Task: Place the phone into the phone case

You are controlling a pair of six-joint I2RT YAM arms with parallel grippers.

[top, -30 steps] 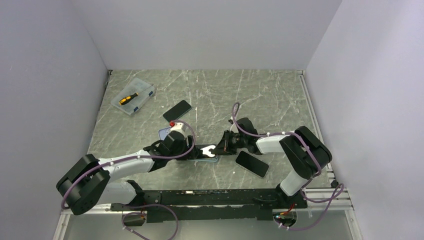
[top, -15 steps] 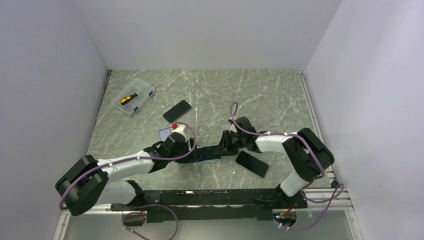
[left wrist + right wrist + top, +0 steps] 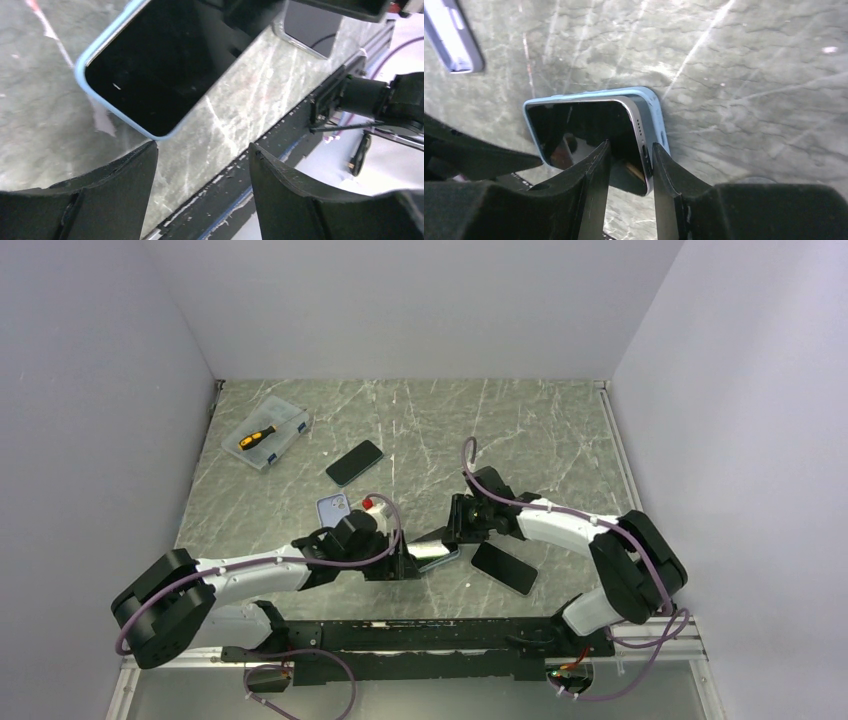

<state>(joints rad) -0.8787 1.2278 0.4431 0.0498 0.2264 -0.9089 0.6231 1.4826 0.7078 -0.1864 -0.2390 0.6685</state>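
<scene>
Seating step: right end effector [image 3: 629, 150] clamped on phone [image 3: 584, 127], mostly in blue case [image 3: 655, 112] on table [image 3: 749, 75] w/ one edge seemingly proud; left end effector [image 3: 202, 152] spread, empty; next prob needs pressing flush

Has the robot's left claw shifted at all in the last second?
Yes. The left gripper has slid toward the near edge of the table, away from the lilac case lying behind it.

Grey-green marble tabletop [image 3: 520, 430] with white veins, plain pale lilac walls [image 3: 400, 300] on three sides, even light
</scene>
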